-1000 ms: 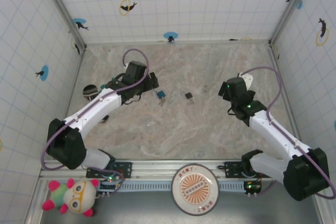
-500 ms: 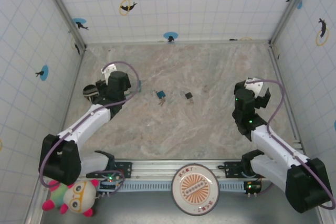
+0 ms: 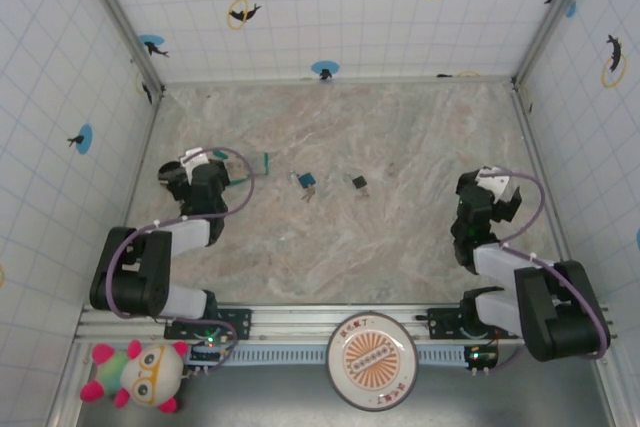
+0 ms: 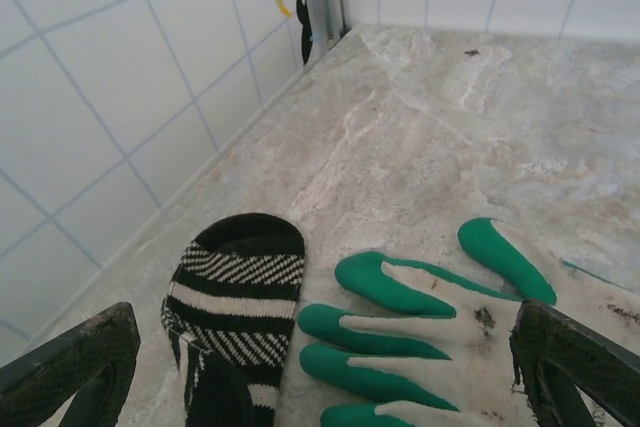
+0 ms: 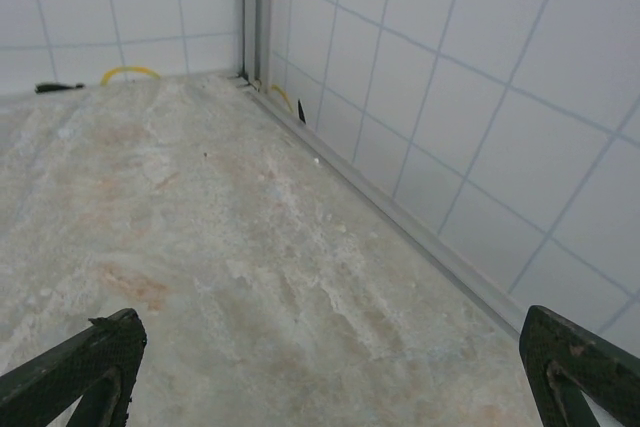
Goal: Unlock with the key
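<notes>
Top view first: the key (image 3: 358,184), a tiny near-black piece with a squarish head, lies flat mid-frame on the marbled beige table (image 3: 400,247), just right of a small blue block with a silvery part (image 3: 307,183). We'd guess it's light, stiff and slippery, so pinch the head by its edges. The left gripper (image 3: 203,175) at mid-left and the right gripper (image 3: 490,193) at mid-right both sit well apart from it.

Left wrist view: jaws wide, nothing held, with a striped black-and-white sock (image 4: 235,287) and a green-fingered white glove (image 4: 430,317) along the bottom.

Right wrist view: jaws wide over bare table, holding nothing.
</notes>
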Tool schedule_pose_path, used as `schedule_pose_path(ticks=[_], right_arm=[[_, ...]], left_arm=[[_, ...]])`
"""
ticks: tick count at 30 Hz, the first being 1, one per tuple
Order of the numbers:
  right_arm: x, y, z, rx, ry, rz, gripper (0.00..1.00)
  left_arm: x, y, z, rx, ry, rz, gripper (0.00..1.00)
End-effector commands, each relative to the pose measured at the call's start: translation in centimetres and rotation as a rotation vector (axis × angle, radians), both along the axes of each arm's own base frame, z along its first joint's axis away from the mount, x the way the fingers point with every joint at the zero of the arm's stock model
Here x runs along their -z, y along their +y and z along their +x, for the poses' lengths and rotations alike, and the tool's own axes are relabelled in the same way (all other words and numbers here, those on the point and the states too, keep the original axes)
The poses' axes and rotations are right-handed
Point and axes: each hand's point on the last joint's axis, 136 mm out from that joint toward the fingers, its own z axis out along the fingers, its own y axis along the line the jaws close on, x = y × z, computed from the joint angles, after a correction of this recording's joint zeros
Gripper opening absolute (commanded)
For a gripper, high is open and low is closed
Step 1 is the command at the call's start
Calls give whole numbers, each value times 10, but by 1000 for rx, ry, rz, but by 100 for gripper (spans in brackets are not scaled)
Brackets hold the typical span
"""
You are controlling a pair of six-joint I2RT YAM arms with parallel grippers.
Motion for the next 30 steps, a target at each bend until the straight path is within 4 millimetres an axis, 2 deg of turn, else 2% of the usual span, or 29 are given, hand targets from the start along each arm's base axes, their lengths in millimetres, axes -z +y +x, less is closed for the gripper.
schedule_pose_path(ticks=[1, 3, 4, 6, 7, 9, 11, 13, 30], right_arm=[[-20, -3, 8, -43, -214, 108, 99], [-14, -1, 10, -67, -237, 106, 99], [-17, 7, 16, -123, -250, 93, 99], [-5, 25, 29, -222, -177, 76, 99], [-6, 27, 36, -229, -176, 63, 99], [4, 25, 47, -210, -108, 64, 99], [9, 17, 60, -174, -27, 107, 100], [5, 17, 59, -198, -82, 106, 99], [7, 23, 60, -205, -43, 96, 99]], left_arm=[[-24, -17, 14, 135, -123, 10, 97], [-25, -27, 9, 210, -178, 25, 97], [-28, -25, 7, 214, -226, 16, 97], [-18, -21, 7, 246, -196, -39, 97], [-17, -21, 6, 260, -212, -41, 97], [-19, -22, 5, 268, -248, -37, 97], [-13, -21, 5, 267, -211, -43, 97], [-16, -20, 5, 262, -227, -40, 98], [-14, -20, 5, 264, -214, -40, 98]])
